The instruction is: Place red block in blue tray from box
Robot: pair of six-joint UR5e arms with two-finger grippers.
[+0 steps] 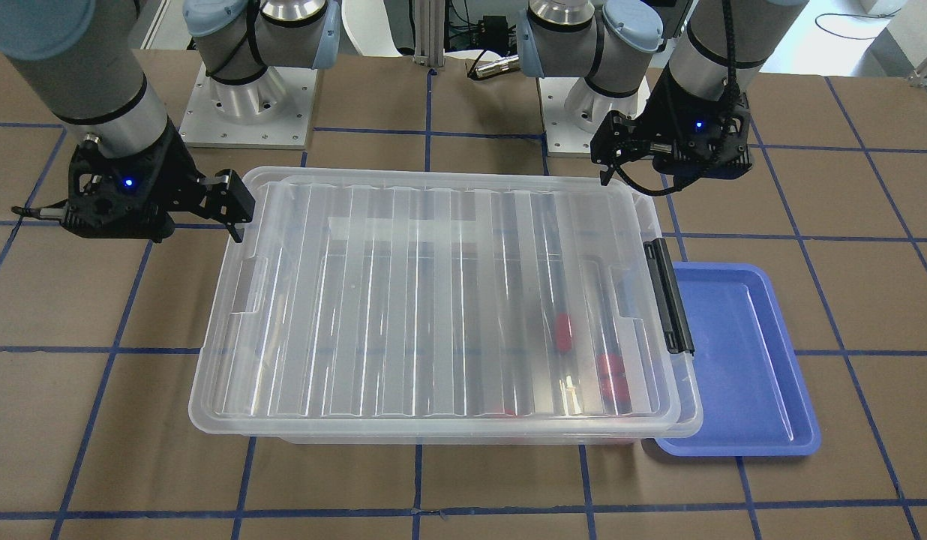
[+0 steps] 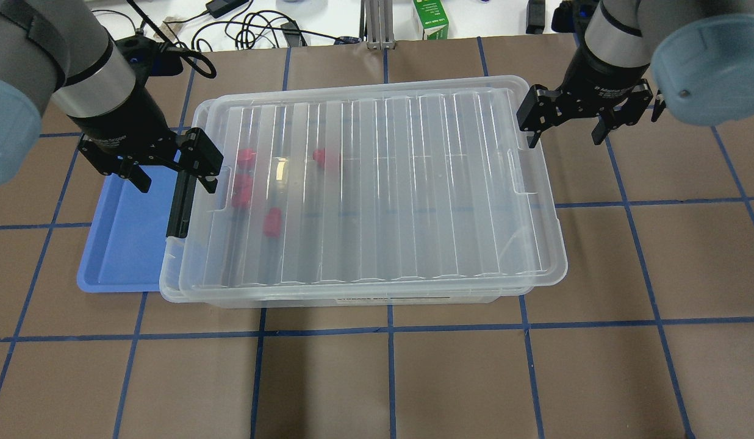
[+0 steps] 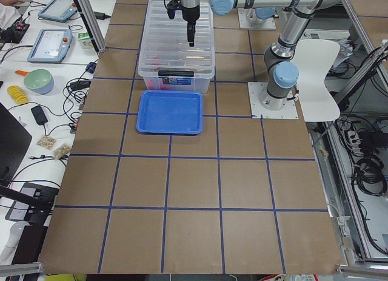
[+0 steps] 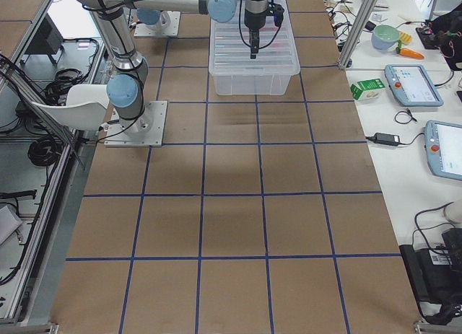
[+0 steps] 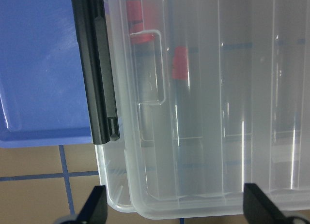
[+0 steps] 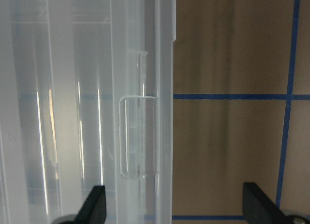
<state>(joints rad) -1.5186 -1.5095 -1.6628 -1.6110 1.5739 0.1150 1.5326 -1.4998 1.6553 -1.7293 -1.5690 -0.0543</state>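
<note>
The clear box (image 2: 383, 183) stands mid-table with its ribbed lid on and a black latch bar (image 2: 180, 201) on its left short end. Several red blocks (image 2: 271, 221) show blurred through the lid near that end, also in the left wrist view (image 5: 180, 69). The blue tray (image 2: 121, 244) lies empty on the table against the latch end. My left gripper (image 2: 172, 174) is open and empty, above the latch end (image 5: 177, 212). My right gripper (image 2: 566, 133) is open and empty, above the box's other short end (image 6: 175, 207).
The brown table top (image 2: 389, 378) has blue tape lines. Cables and a green carton (image 2: 435, 18) lie beyond the far edge. The two arm bases (image 1: 246, 112) stand behind the box in the front-facing view.
</note>
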